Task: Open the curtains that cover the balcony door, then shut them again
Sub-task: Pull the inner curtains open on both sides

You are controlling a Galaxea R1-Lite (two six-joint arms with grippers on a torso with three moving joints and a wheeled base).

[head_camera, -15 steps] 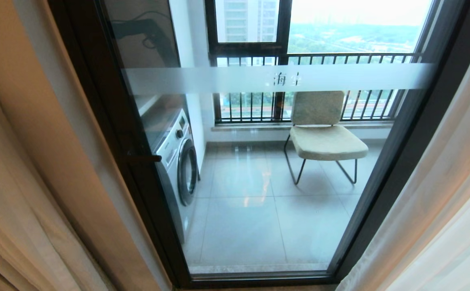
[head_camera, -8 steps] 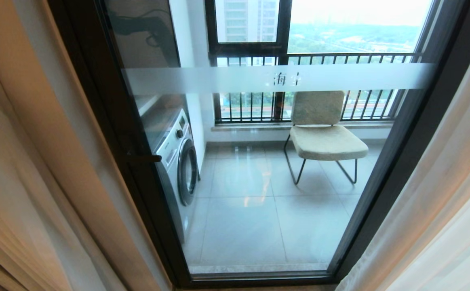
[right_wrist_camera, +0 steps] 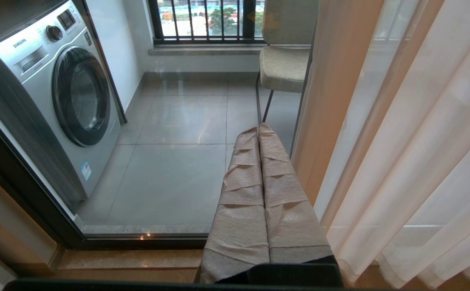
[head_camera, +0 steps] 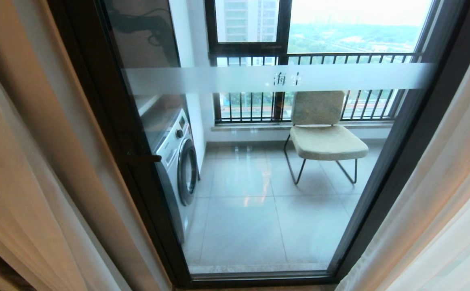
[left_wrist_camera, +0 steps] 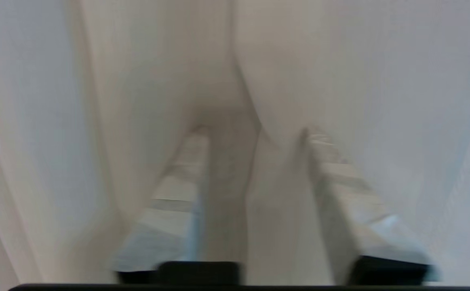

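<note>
The balcony door [head_camera: 109,101] stands uncovered in the middle, its frosted band [head_camera: 218,79] across the glass. The curtains hang drawn to both sides: beige folds at the left [head_camera: 24,161] and a white sheer at the right [head_camera: 441,202]. Neither arm shows in the head view. My left gripper [left_wrist_camera: 255,135] is open, pressed in among pale curtain folds [left_wrist_camera: 340,60], and one loose fold lies between its spread fingers. My right gripper [right_wrist_camera: 259,127] is shut on nothing and hangs low before the door glass [right_wrist_camera: 170,161], just left of the right-hand curtain [right_wrist_camera: 400,141].
Behind the glass, a silver washing machine [head_camera: 178,161] stands at the left and a beige chair [head_camera: 323,137] at the right on the tiled balcony floor. A dark-framed window with bar railing [head_camera: 319,58] closes the far side. A door handle [head_camera: 144,158] juts from the left frame.
The left curtain's folds have shifted and now hang smoother at the lower left. The arm's reflection in the door glass has moved slightly. Door, right curtain and right gripper are unchanged.
</note>
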